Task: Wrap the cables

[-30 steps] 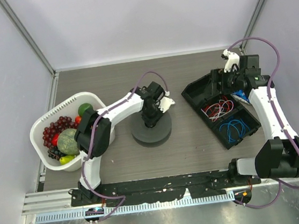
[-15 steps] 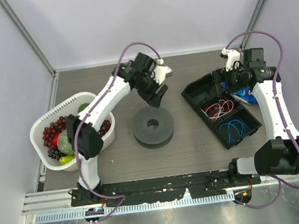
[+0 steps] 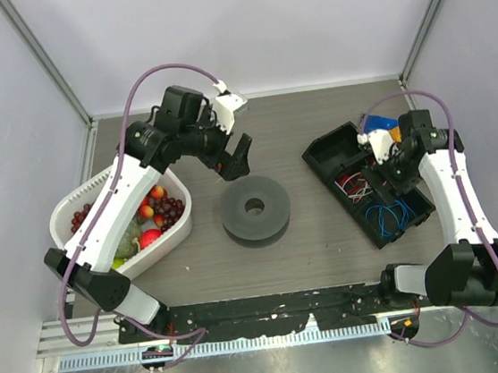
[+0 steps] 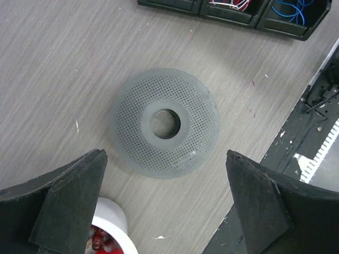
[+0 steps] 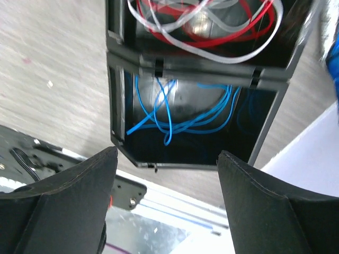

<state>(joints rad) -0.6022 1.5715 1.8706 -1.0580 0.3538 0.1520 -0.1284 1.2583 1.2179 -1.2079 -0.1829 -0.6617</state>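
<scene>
From the left wrist, the black tray [image 4: 254,20] is cut by the top edge, and only a sliver of the white basket [image 4: 108,225] shows. From the right wrist, the blue cables [image 5: 175,119] fade into shadow rightward, the red and white cables [image 5: 212,26] run off the top, and a blue object [image 5: 332,50] is too blurred to name.

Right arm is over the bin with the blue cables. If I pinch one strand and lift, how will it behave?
Likely floppy: the blue cables lie in loose curves, so a strand should droop. They cross and overlap, so lifting one probably drags others along. Being very thin, a strand may slip from the right claw unless pinched squarely.
</scene>
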